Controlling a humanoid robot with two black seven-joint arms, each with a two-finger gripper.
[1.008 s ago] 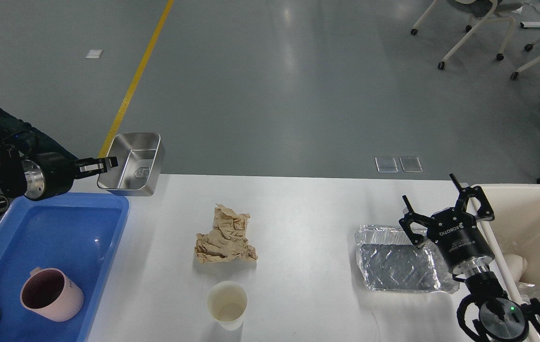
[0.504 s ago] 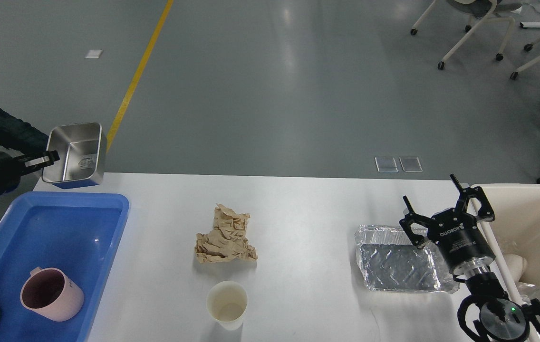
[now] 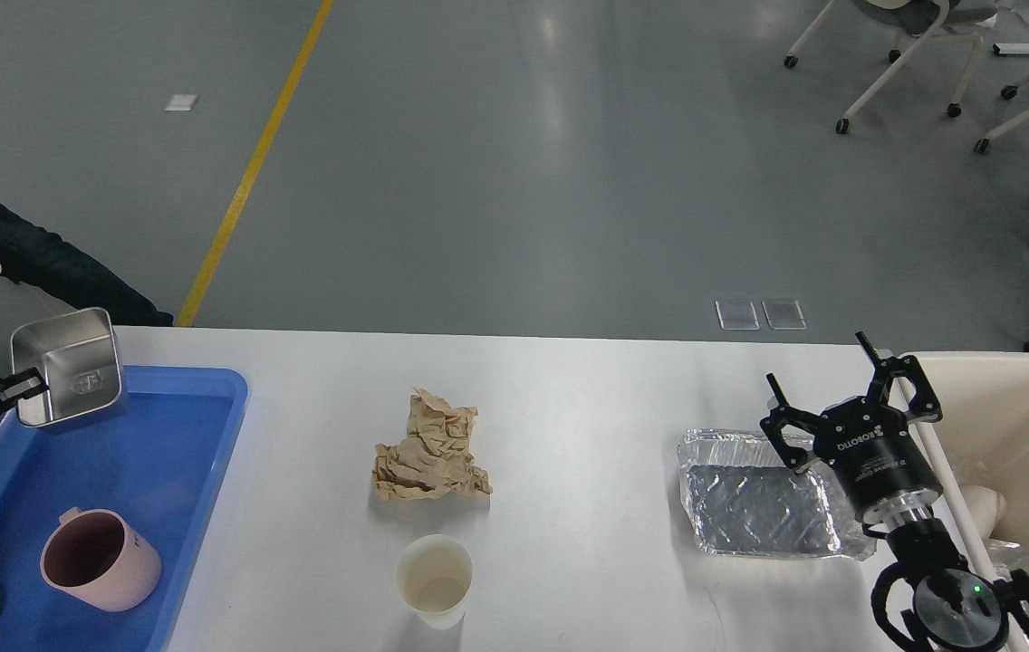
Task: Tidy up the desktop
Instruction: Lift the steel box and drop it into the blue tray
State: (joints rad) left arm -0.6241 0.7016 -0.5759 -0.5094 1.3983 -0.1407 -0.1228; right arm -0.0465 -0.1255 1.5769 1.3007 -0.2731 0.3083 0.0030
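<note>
One pink mug (image 3: 98,561) sat in the blue tray (image 3: 206,453); left claw (image 3: 25,388) clamped the steel tin (image 3: 69,376); right claw (image 3: 850,398) gaped apart above the foil tray (image 3: 750,507).

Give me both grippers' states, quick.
Left gripper: shut on the steel container, above the blue tray.
Right gripper: open, holding nothing.
</note>
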